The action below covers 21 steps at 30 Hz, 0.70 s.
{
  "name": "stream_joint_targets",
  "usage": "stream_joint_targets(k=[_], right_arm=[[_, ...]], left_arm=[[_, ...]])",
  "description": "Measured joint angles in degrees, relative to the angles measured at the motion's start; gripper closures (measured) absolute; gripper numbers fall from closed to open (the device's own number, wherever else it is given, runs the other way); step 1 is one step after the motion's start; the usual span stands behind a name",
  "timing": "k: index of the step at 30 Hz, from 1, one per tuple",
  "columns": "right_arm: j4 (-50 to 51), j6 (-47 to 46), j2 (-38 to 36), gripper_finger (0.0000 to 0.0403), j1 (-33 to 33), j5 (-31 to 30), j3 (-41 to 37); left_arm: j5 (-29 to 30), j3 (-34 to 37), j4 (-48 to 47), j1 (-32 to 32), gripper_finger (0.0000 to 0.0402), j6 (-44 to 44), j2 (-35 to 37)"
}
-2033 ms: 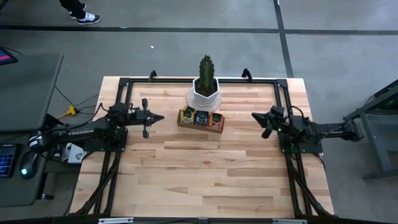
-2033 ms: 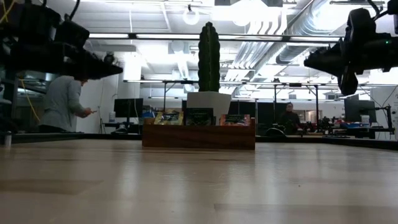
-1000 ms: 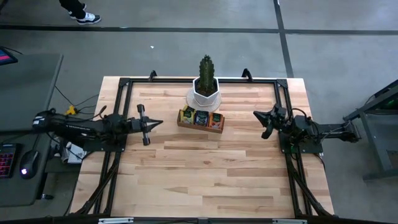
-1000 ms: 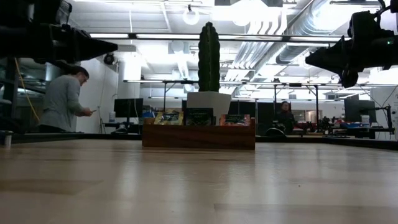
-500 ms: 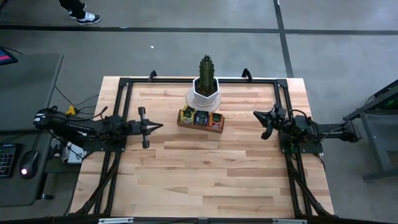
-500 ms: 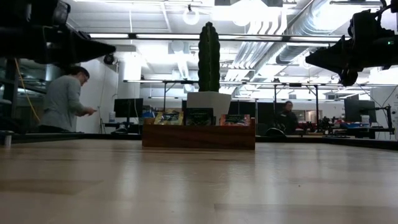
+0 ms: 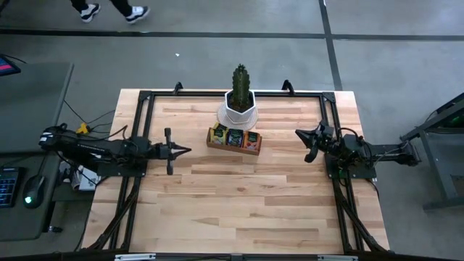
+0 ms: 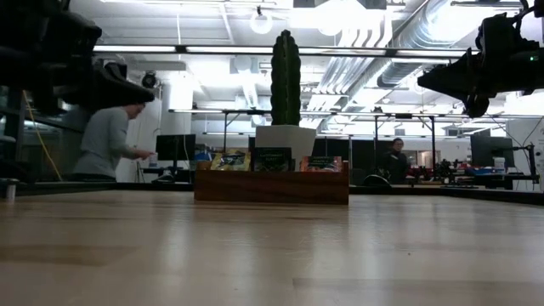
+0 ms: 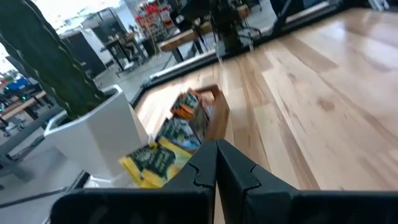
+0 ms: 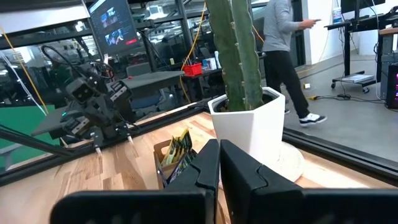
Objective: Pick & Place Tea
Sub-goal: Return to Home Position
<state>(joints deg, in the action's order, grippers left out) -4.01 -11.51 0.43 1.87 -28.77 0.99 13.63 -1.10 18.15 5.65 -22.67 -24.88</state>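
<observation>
Finds the tea standing in all 3 sections of the wooden tray, just before the white cactus pot at the table's far middle. Shows the left gripper pinched closed on nothing, raised left of the tray; the right gripper likewise closed and empty, well to its right. To home cleanly: draw each arm back toward its own side, stay high, steer clear of tray and pot.

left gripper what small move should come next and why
Probably draw the left gripper back toward its base: it is shut and empty left of the wooden tray, the tea sachets sit in the tray, and the right gripper waits shut on the right.
</observation>
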Motion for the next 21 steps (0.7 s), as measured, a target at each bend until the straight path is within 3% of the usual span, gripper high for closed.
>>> stream_joint_targets(k=[21], right_arm=[[-0.1, 0.0, 0.0, 0.0398, 0.0, 0.0, 0.0]], left_arm=[[0.0, 0.0, -9.8, 0.0, 0.0401, 0.0, 0.0]])
